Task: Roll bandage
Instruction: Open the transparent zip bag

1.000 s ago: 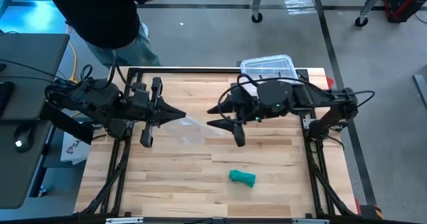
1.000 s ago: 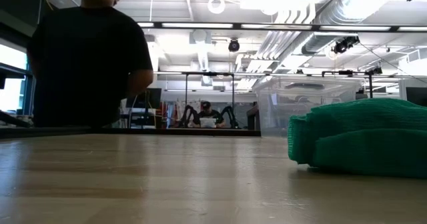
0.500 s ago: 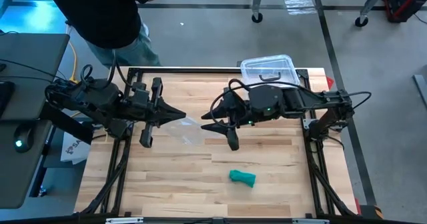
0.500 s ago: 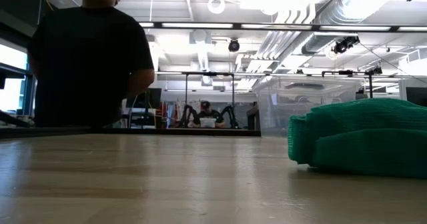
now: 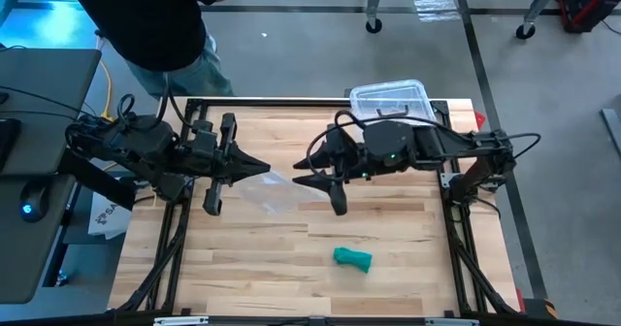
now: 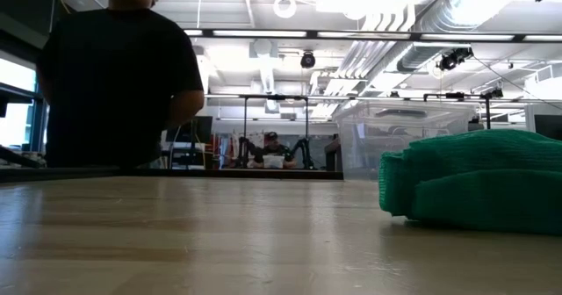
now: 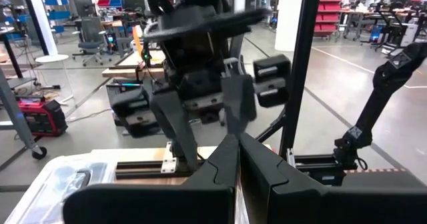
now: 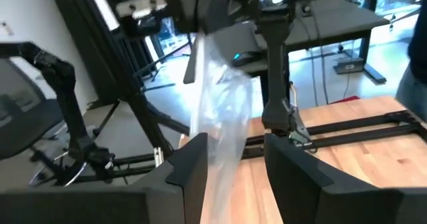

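Right end effector (image 5: 298, 170), fingers apart around clear bag (image 5: 277, 190), well away from bandage (image 5: 353, 259).

Bandage (image 5: 352, 258): solid green, knit texture visible in low view, lying at 6 o'clock on table. Table (image 5: 388, 229): pale wood, butcher-block strips. Plastic bag (image 5: 275, 188): clear, crinkled. Plastic box (image 5: 390, 97): clear, black handle. Both arms: black. Person (image 6: 118, 75): black shirt.

Both arms are matte black, built of blocky, angular segments. Thin black cables loop over the left arm (image 5: 136, 142) and the right arm (image 5: 437, 144). Each gripper ends in two long tapered black fingers (image 7: 220, 174). A small green light, probably an indicator, glows on the right arm's wrist.
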Robot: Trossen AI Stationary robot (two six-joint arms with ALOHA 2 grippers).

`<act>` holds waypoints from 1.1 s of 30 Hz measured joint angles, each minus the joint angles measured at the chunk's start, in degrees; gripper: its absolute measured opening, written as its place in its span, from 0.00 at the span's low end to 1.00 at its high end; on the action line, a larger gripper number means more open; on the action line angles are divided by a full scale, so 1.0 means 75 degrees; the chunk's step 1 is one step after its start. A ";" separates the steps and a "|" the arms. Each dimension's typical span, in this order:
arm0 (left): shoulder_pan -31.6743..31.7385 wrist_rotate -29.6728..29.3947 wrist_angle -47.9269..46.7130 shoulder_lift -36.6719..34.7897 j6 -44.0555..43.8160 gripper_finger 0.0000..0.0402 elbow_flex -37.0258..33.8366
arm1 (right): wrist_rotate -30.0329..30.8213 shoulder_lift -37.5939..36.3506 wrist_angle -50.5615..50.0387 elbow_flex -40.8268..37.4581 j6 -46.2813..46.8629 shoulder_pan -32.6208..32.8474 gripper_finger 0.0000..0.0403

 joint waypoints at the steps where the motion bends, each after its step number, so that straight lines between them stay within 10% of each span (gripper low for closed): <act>1: 0.0000 0.0000 -0.0004 0.0000 0.0000 0.00 0.0000 | -0.0036 0.0024 -0.0025 0.0000 0.0000 0.0026 0.34; 33: 0.0000 -0.0012 -0.0004 0.0003 0.0000 0.00 -0.0003 | -0.0310 0.0058 0.0585 0.0000 0.0056 0.0001 0.34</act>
